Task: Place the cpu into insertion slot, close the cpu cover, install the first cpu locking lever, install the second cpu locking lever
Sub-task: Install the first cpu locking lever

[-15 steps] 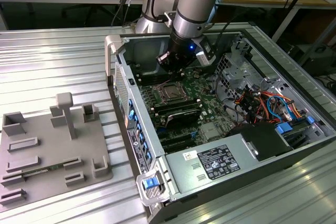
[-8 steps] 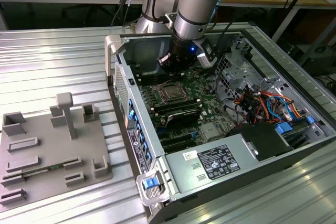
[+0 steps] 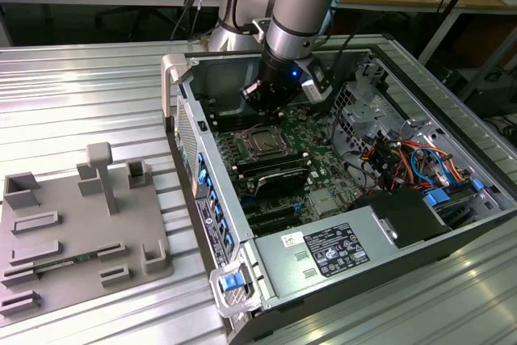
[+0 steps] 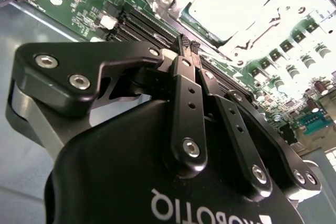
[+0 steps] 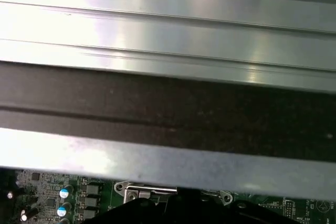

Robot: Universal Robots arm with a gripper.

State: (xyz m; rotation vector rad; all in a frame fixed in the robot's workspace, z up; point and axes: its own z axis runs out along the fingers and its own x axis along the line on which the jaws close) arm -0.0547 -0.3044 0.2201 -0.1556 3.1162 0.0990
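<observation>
**Exterior view, left to right.** A grey fixture tray (image 3: 81, 232) lies well away from the insertion slot (image 3: 262, 141), toward the exterior view's left and outside the computer case (image 3: 202, 167). My gripper (image 3: 271, 103) hangs just above the slot. The power supply (image 3: 339, 252) and a bundle of cables (image 3: 412, 159) lie past the slot toward the exterior view's right.

**Second wrist view.** My fingers (image 4: 181, 85) are clenched tip to tip with nothing between them, near the slot's rim. The cpu (image 4: 226, 3) sits inside the slot, its metal top glaring white. The cpu cover (image 4: 176, 3) appears to lie flat around it, though the glare blurs its edges.

**Judgement.** The chip is placed and the cover is probably down, so the step in hand looks like a locking lever. I cannot pick out either lever. Such work calls for a closed tip set squarely on a thin bar. The tip must press the bar down and guide it under its catch without slipping onto the board beside the slot.
</observation>
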